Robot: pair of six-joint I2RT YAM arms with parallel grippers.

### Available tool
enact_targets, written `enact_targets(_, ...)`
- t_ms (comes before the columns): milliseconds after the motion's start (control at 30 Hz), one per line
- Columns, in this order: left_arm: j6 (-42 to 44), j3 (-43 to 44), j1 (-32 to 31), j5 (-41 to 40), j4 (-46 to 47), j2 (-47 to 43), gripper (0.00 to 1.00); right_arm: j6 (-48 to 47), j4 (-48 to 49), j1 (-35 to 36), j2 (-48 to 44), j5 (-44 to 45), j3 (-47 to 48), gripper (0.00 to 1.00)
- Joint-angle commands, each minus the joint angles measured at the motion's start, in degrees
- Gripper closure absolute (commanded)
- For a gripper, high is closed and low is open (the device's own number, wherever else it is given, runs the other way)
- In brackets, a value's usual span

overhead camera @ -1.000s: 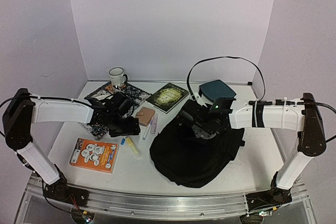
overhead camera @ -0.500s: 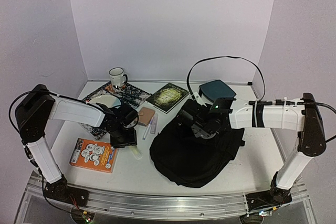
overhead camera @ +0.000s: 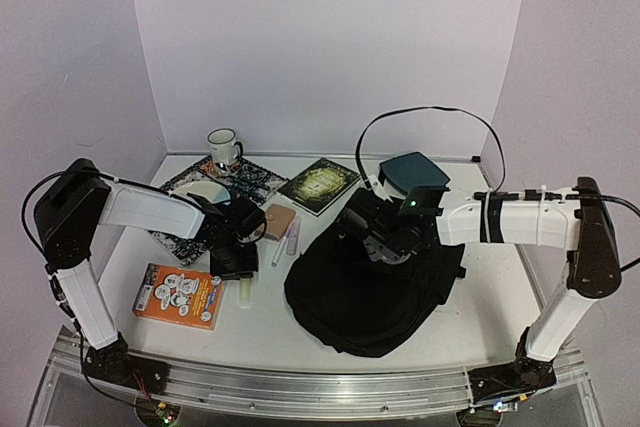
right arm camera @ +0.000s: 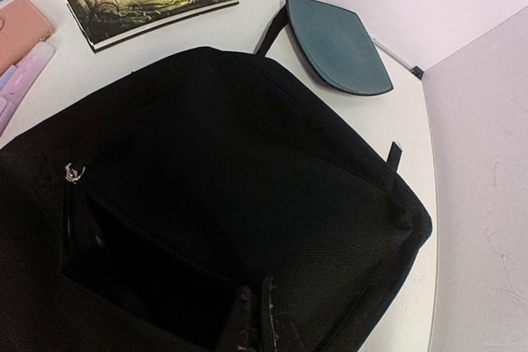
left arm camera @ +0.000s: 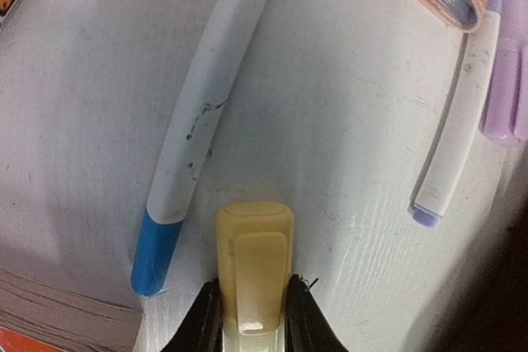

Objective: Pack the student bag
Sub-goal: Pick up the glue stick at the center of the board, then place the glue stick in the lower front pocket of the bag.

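The student bag point(overhead camera: 370, 292) is a big floppy black backpack lying on the table right of centre, with a zipped pocket gaping in the right wrist view point(right arm camera: 148, 261). My right gripper point(overhead camera: 386, 237) is shut, pinching the bag's fabric at the pocket edge point(right arm camera: 254, 319). A yellow highlighter point(left arm camera: 254, 241) lies on the white table left of the bag. My left gripper point(left arm camera: 254, 298) has its fingers pressed against both sides of that highlighter. From above, the left gripper point(overhead camera: 236, 265) hides only one end of the highlighter point(overhead camera: 245, 293).
Beside the highlighter lie a white marker with a blue cap point(left arm camera: 198, 105), a white pen with a purple tip point(left arm camera: 458, 121), a lilac pen point(left arm camera: 507, 96) and a pink notebook point(overhead camera: 277, 220). An orange book, mug point(overhead camera: 223, 147), green book point(overhead camera: 319, 185) and teal pad point(overhead camera: 412, 170) sit around.
My left arm has swung toward the near side and down onto the yellow highlighter, and its jaws have closed in on it. The right arm and bag have stayed put.
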Motion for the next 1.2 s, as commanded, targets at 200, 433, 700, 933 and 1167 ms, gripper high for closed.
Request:
enact_targets(200,2.0,2.1,-0.3,3.8,-0.5,-5.1,1.00,-0.6,0.5,0.2,-1.1,-0.9,1.3,1.00)
enact_targets(433,2.4,6.0,-0.3,7.7,2.8,-10.1,1.00,0.4,0.9,0.3,-0.5,-2.7,2.6,1.00)
enact_targets(700,0.8,5.7,-0.7,22.1,13.9,-10.9,0.99,3.0,1.4,0.4,-0.7,-4.0,4.3,1.00)
enact_targets(933,-1.1,8.2,-2.5,31.4,20.4,-5.9,0.99,4.8,2.2,0.4,-0.9,-5.5,5.6,1.00)
enact_targets(1167,-0.3,12.8,-5.6,36.3,20.8,1.1,0.99,5.2,3.5,0.4,-1.2,-5.8,5.7,1.00)
